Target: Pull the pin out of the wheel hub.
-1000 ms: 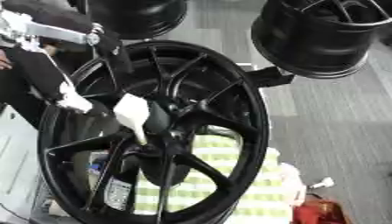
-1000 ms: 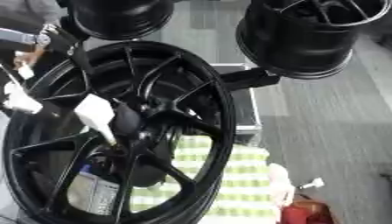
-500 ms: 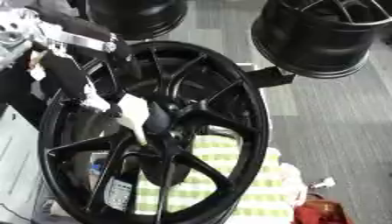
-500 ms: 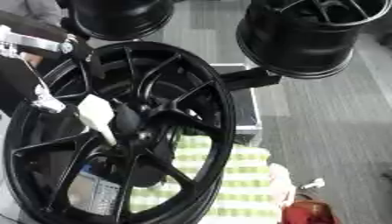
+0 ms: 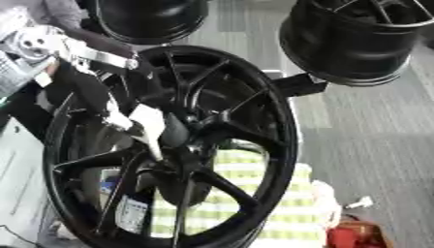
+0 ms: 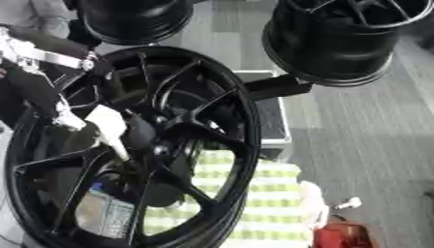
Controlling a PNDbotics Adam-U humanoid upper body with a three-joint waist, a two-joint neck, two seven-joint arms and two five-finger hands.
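At far left the left hand (image 5: 93,94) reaches onto the wheel hub (image 5: 182,145), fingers still open near the white pin (image 5: 148,127) seated beside the hub's centre; pulled askew, it could jam against a spoke or slip free.

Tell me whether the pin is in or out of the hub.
Cannot tell: the white pin lies against the wheel hub, not yet held by the left hand, its lower tip hidden.
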